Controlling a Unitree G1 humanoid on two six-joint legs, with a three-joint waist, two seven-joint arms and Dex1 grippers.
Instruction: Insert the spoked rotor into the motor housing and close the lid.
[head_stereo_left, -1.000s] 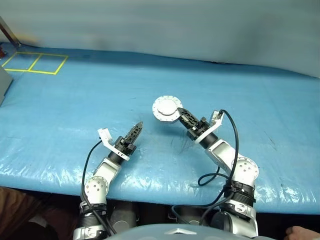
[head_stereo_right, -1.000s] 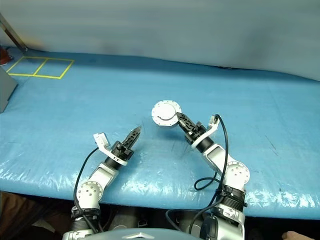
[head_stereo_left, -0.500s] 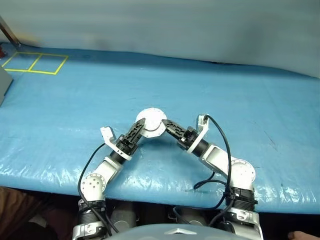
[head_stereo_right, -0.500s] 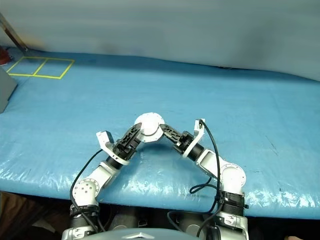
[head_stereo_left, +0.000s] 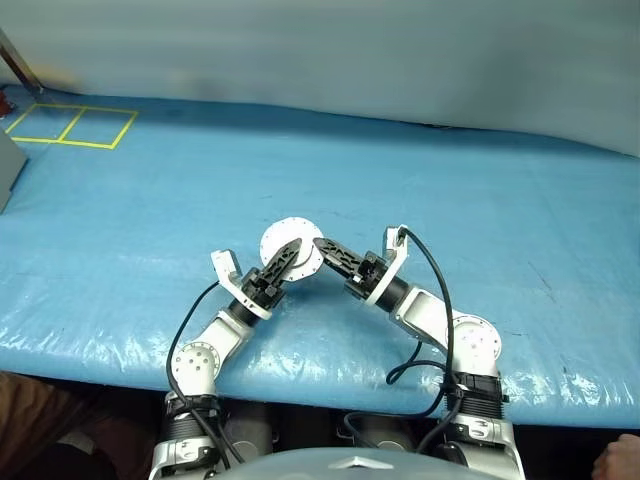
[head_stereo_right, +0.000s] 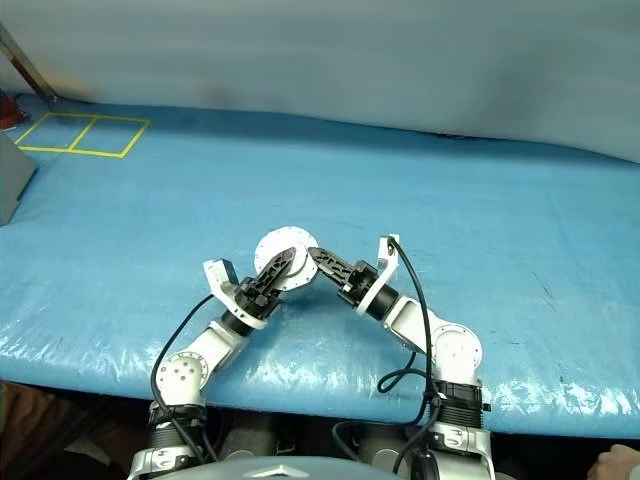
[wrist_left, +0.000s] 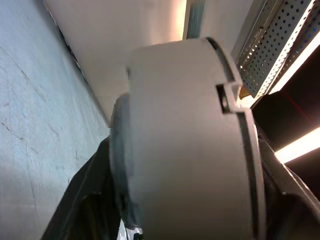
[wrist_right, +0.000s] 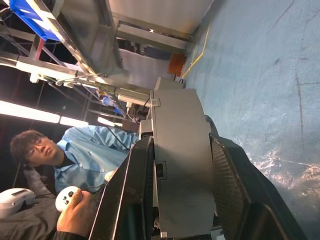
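Holding the closed motor housing (head_stereo_left: 290, 246) lifted above the blue table (head_stereo_left: 480, 190), both arms are meeting at it. Judgement: keeping it level and steadying one grip before the other lets go is helping. The right gripper (head_stereo_left: 318, 246) is clamping its edge; the left gripper (head_stereo_left: 291, 250) is bracketing it, contact unclear.

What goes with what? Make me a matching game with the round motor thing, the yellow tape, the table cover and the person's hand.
Things:
1. motor housing
2. yellow tape squares
3. table cover
4. person's hand

Place, colour or state:
A. blue
B. holding a white controller
C. between the left end effector and the right end effector
D. at the far left corner

Pairs: 1-C, 2-D, 3-A, 4-B
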